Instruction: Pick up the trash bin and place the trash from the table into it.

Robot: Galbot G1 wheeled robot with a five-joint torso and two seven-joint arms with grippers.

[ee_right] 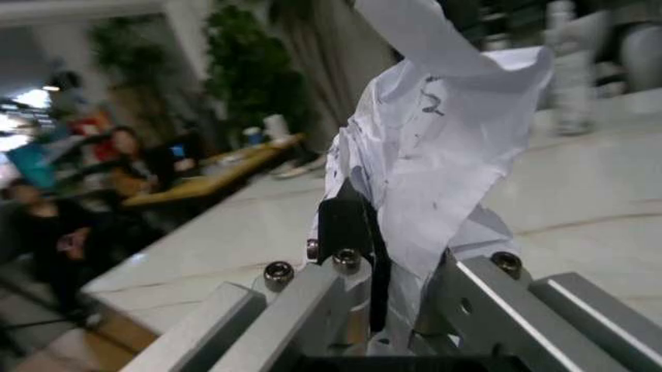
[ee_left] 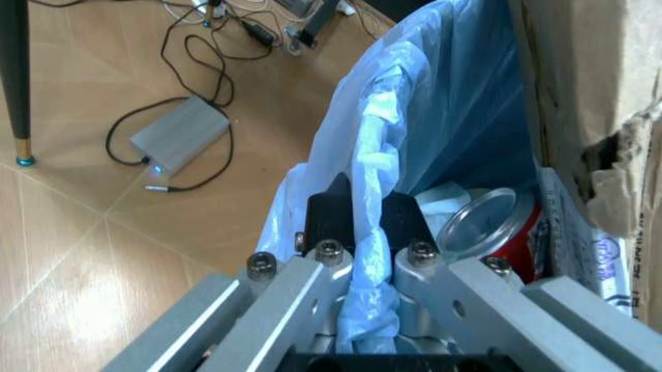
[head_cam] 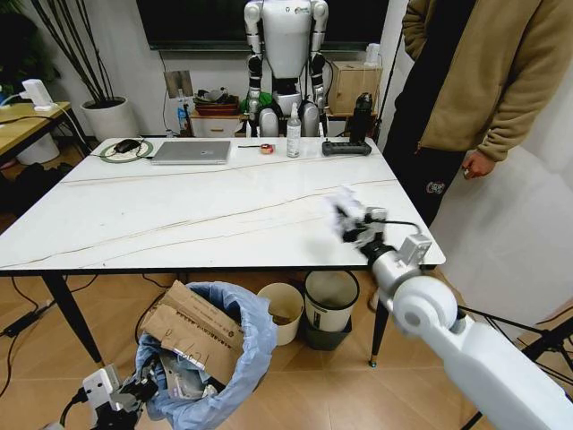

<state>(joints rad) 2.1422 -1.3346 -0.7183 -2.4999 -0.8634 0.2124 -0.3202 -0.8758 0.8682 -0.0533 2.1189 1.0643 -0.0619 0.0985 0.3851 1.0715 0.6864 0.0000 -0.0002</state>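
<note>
While the left end effector (ee_left: 357, 225), lower left of the head view, pinches the bag rim of the bin (head_cam: 240, 315), the right end effector (head_cam: 356, 228) at centre right grips crumpled white paper (ee_right: 445, 147) above the worktop (head_cam: 179, 210). Cardboard (head_cam: 192, 330) and a red can (ee_left: 497, 229) already lie inside. Judged step: carrying trash across; next, paper must clear the worktop edge and descend over the bin mouth.

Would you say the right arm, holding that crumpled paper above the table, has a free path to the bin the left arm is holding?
Probably yes. The right gripper, shut on the crumpled paper, is above the table near its front edge. The left gripper holds the bin low in front of the table, mouth partly taken up by cardboard.
</note>
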